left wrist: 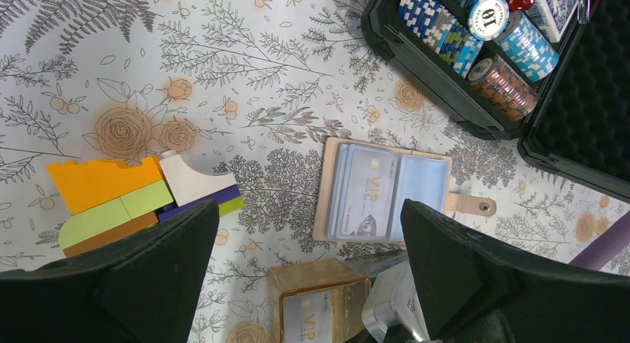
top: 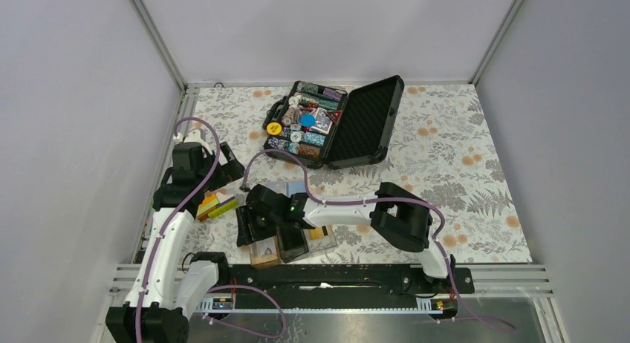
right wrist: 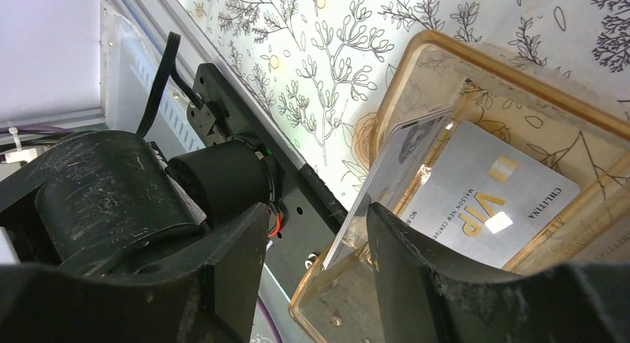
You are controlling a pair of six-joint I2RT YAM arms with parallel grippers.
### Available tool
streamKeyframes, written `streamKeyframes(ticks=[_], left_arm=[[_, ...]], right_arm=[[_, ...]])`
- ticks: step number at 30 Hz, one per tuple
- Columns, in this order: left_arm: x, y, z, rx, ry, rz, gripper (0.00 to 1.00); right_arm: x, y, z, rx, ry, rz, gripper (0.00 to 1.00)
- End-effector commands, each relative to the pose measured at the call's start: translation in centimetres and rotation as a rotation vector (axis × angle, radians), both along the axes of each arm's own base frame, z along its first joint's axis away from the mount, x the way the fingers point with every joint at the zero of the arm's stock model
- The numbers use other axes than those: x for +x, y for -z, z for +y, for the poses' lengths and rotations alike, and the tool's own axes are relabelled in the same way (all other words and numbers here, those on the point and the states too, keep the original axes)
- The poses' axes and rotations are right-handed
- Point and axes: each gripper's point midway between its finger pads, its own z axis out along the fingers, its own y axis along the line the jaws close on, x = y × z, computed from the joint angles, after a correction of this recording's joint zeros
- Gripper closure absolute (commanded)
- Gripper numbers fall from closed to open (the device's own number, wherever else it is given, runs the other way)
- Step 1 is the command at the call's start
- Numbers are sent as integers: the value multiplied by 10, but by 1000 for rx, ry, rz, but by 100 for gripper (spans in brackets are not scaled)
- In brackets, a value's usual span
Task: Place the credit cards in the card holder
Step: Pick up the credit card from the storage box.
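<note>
A clear plastic box lies near the table's front edge, and its brown-tinted rim fills the right wrist view. A silver card with gold VIP lettering lies flat in that compartment. A second card stands tilted on edge in it, leaning against my right gripper's far finger. My right gripper hovers over the box with its jaws apart, and the card touches one finger only. My left gripper is open and empty above the table. The box with its card also shows in the left wrist view.
The open tan card holder with pale cards in its sleeves lies just behind the box. Coloured blocks sit to the left. The open black chip case stands at the back. The metal frame rail runs along the front edge.
</note>
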Motion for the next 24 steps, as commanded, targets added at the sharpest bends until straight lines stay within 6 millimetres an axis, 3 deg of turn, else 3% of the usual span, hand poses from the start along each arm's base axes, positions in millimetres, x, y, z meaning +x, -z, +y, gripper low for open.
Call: streamKeyframes(ticks=[1, 15, 24], left_arm=[[5, -10, -1, -6, 2, -55, 1], [5, -11, 1, -9, -5, -59, 1], [5, -10, 1, -13, -6, -58, 1]], right_arm=[[-15, -38, 25, 136, -70, -32, 43], [-15, -53, 22, 153, -57, -58, 54], [-15, -52, 20, 144, -49, -59, 64]])
